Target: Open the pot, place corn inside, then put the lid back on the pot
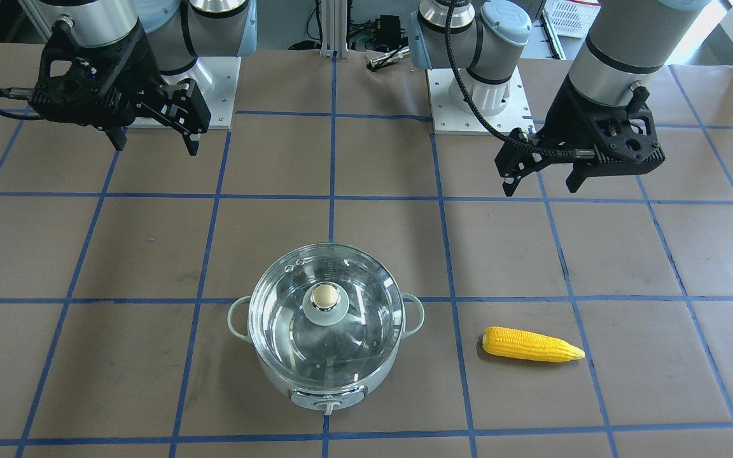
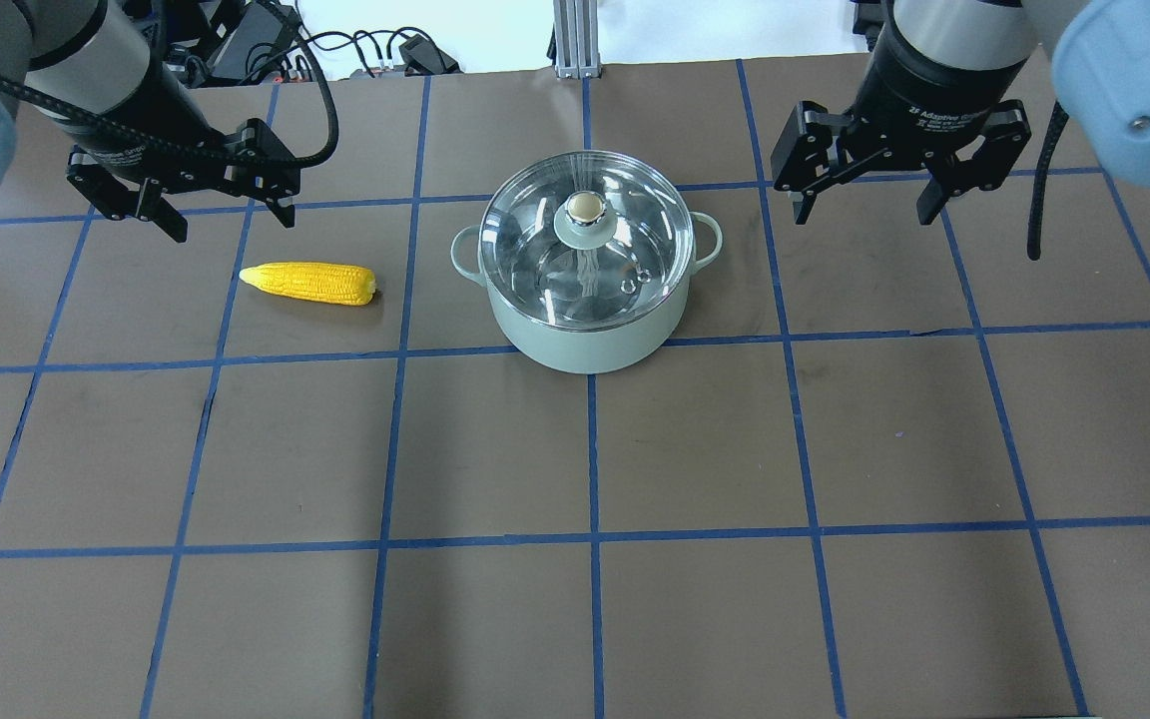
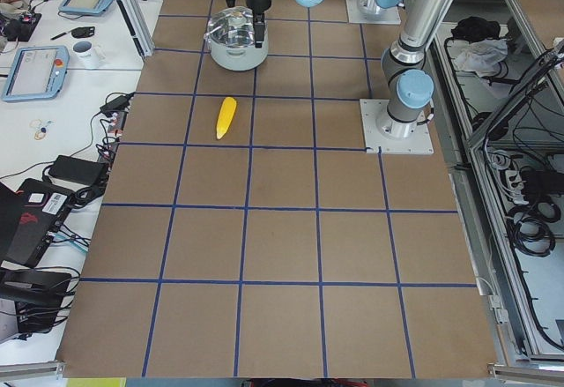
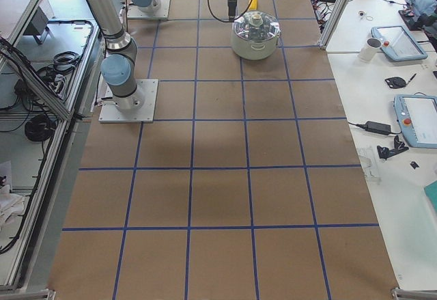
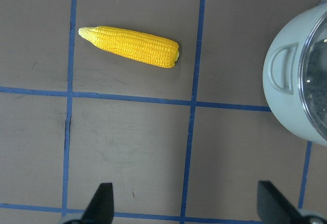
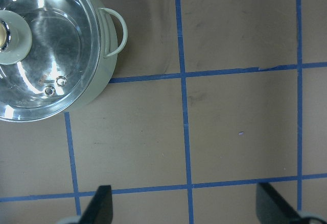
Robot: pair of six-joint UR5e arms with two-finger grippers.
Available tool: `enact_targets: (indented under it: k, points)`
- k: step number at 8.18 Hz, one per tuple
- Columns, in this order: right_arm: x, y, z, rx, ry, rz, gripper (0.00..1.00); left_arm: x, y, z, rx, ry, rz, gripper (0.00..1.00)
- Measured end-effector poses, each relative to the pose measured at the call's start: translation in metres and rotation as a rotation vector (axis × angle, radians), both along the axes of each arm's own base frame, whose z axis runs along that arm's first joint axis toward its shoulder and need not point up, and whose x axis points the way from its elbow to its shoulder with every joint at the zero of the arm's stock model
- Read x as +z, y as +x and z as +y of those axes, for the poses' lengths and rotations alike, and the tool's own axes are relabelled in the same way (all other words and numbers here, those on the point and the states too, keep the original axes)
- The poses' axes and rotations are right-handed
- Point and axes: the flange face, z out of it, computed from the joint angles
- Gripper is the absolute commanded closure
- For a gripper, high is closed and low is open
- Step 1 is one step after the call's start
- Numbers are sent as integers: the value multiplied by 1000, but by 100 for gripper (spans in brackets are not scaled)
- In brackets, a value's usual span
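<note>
The mint-green pot (image 2: 585, 340) stands mid-table with the clear glass lid (image 2: 540, 255) shut on it; the knob (image 2: 583, 208) points up. The yellow corn (image 2: 307, 283) lies flat on the table, apart from the pot, on the left arm's side. My left gripper (image 2: 233, 225) hovers open and empty just behind the corn. My right gripper (image 2: 863, 215) hovers open and empty beside the pot's other side. The left wrist view shows the corn (image 5: 130, 46) and the pot's edge (image 5: 291, 81). The right wrist view shows the lid (image 6: 46, 50).
The brown table is marked with a blue tape grid (image 2: 590, 449). The two arm bases (image 1: 478, 95) stand at the robot's edge. An aluminium post (image 2: 570, 40) rises behind the pot. Side benches hold tablets (image 4: 410, 119) and a cup (image 4: 372, 47).
</note>
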Motion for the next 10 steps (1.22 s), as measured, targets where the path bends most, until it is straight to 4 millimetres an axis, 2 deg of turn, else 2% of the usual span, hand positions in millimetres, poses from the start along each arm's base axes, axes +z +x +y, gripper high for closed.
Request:
enact_targets:
  k: [3, 5, 6, 8, 10]
  points:
    - [0, 0, 0, 0, 0, -1, 0, 1, 2, -1, -6, -1, -2, 0]
    - [0, 0, -1, 0, -4, -2, 0, 1, 9, -4, -142, -6, -19, 0]
    - [-1, 1, -3, 0, -10, -4, 0, -3, 20, -9, -227, -2, -28, 0]
    - [-9, 9, -22, -5, -70, -28, 0, -19, 62, -25, -393, 21, -31, 0]
    - [-15, 19, -36, -18, -114, -71, 0, -44, 89, -47, -687, 16, -61, 0]
